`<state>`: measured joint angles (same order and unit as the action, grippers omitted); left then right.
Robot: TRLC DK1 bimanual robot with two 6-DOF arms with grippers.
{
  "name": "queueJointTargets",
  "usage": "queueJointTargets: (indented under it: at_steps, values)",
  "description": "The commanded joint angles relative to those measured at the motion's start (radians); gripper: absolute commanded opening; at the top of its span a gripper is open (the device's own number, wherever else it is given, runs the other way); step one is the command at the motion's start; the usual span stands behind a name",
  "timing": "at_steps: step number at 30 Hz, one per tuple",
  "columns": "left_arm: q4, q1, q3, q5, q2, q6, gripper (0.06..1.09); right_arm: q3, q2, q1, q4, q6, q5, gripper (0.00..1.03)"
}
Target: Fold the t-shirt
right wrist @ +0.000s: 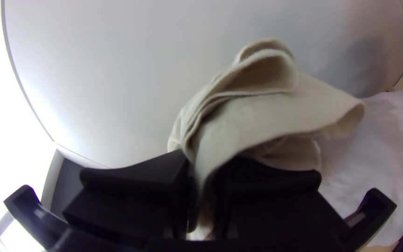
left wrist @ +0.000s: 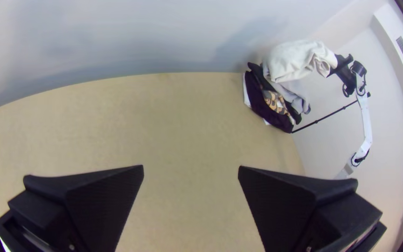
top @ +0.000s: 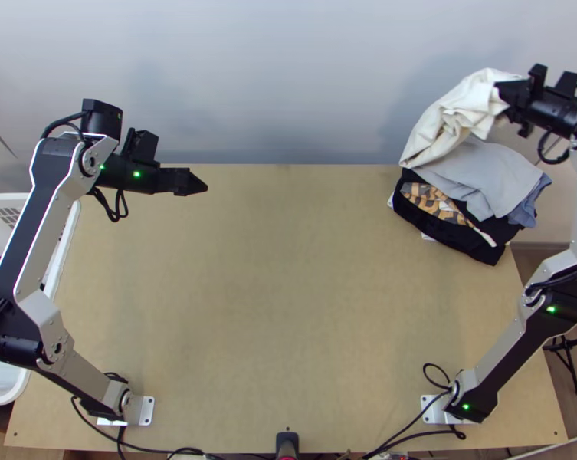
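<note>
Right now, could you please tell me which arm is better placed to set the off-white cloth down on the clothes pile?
Right, probably: the right gripper holds the off-white cloth at the clothes pile; the left gripper hangs open, empty, over the left of the table.

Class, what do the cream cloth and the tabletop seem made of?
Cream cloth: probably matte, cotton-like woven or knitted fabric, judging by its soft folds and dull surface.
Tabletop: apparently smooth, low-sheen wood or wood-look board, from its pale tan, faintly mottled face.

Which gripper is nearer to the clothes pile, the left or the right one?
Right. The right gripper is close by the clothes pile, holding white cloth; the left gripper is open over the table's far left part.
</note>
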<state>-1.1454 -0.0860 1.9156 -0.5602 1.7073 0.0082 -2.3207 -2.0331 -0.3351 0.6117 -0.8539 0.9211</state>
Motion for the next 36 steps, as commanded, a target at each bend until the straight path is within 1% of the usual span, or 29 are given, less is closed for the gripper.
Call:
queueJointTargets:
  at_steps: [1, 2, 4, 6, 8, 12, 16, 20, 21, 22, 23, 24, 25, 26, 29, 32, 36]
  values:
    - [0.004, 0.003, -0.015, 0.000, -0.015, -0.002, 1.04, 0.007, -0.012, -0.068, 0.146, 0.185, -0.053, 0.03]
    - [0.004, 0.005, -0.021, 0.000, -0.017, -0.001, 1.04, 0.007, -0.012, -0.076, 0.191, 0.239, -0.070, 0.03]
    - [0.004, 0.009, -0.027, 0.000, -0.021, 0.003, 1.04, 0.012, -0.009, -0.087, 0.261, 0.316, -0.085, 0.03]
    - [0.006, 0.012, -0.032, -0.001, -0.021, 0.004, 1.04, 0.029, 0.002, -0.096, 0.306, 0.394, -0.133, 0.03]
    - [0.009, 0.012, -0.036, -0.003, -0.020, 0.007, 1.04, 0.044, 0.017, -0.105, 0.336, 0.458, -0.171, 0.03]
    - [0.021, 0.009, -0.036, -0.004, -0.015, 0.007, 1.04, 0.078, 0.054, -0.120, 0.376, 0.587, -0.284, 0.03]
    - [0.030, -0.003, -0.036, -0.007, -0.002, 0.003, 1.04, 0.098, 0.077, -0.151, 0.395, 0.668, -0.352, 0.03]
    - [0.039, -0.023, -0.047, -0.007, 0.006, 0.003, 1.04, 0.100, 0.085, -0.188, 0.402, 0.713, -0.390, 0.03]
    - [0.039, -0.027, -0.047, -0.007, 0.009, 0.003, 1.04, 0.100, 0.085, -0.196, 0.407, 0.717, -0.400, 0.07]
    - [0.041, -0.031, -0.047, -0.007, 0.011, 0.003, 1.04, 0.103, 0.088, -0.202, 0.411, 0.717, -0.407, 0.28]
    - [0.046, -0.032, -0.047, -0.007, 0.012, 0.003, 1.04, 0.112, 0.094, -0.206, 0.418, 0.722, -0.412, 0.63]
    - [0.047, -0.035, -0.047, -0.007, 0.012, 0.003, 1.04, 0.126, 0.102, -0.216, 0.424, 0.725, -0.438, 0.97]
    - [0.049, -0.037, -0.047, -0.007, 0.014, 0.003, 1.04, 0.142, 0.113, -0.216, 0.428, 0.733, -0.472, 1.00]
    - [0.049, -0.038, -0.047, -0.007, 0.014, 0.003, 1.04, 0.158, 0.126, -0.219, 0.428, 0.748, -0.498, 1.00]
    - [0.049, -0.037, -0.047, -0.007, 0.012, 0.006, 1.04, 0.219, 0.183, -0.219, 0.396, 0.771, -0.620, 1.00]
    - [0.049, -0.032, -0.047, -0.007, 0.012, 0.009, 1.04, 0.310, 0.252, -0.209, 0.290, 0.814, -0.752, 1.00]
    - [0.049, -0.026, -0.047, -0.009, 0.008, 0.012, 1.04, 0.446, 0.369, -0.170, 0.085, 0.898, -0.924, 1.00]
